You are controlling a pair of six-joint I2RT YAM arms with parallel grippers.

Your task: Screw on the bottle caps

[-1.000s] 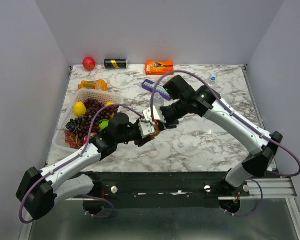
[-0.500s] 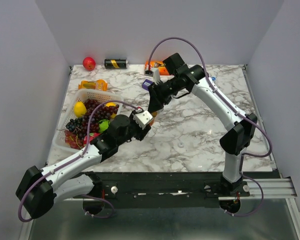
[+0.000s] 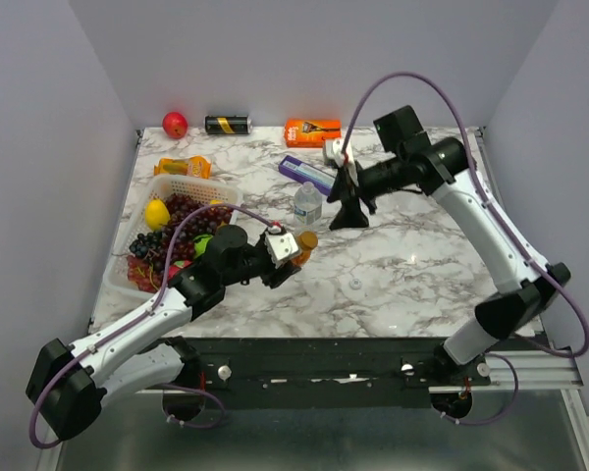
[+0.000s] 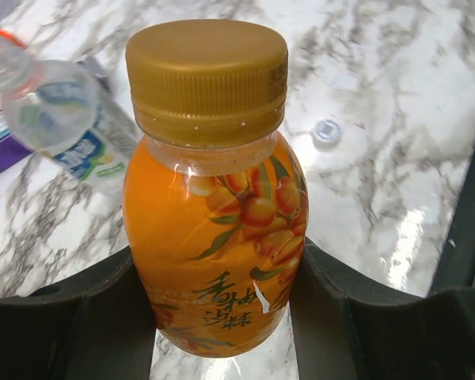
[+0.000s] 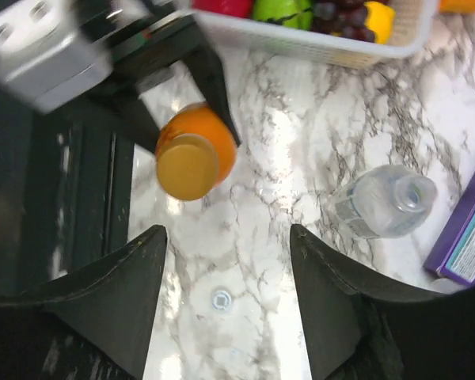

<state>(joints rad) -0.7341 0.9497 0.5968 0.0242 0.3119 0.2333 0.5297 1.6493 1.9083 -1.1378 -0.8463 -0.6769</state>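
Left gripper [image 4: 218, 293] clamps the orange bottle [image 4: 214, 229], orange cap [image 4: 207, 75] on. Right gripper [image 5: 226, 233] hangs spread, empty. Nearby stands a clear bottle [image 5: 384, 202], seemingly uncapped; a whitish cap [image 5: 221, 299] lies apart.

Orange bottle [image 4: 214, 237] capped; clear bottle [image 5: 384, 202] open; whitish cap [image 4: 327, 131] loose.

The right gripper [image 3: 350, 220] has pulled back from the capped orange bottle [image 3: 304, 244].
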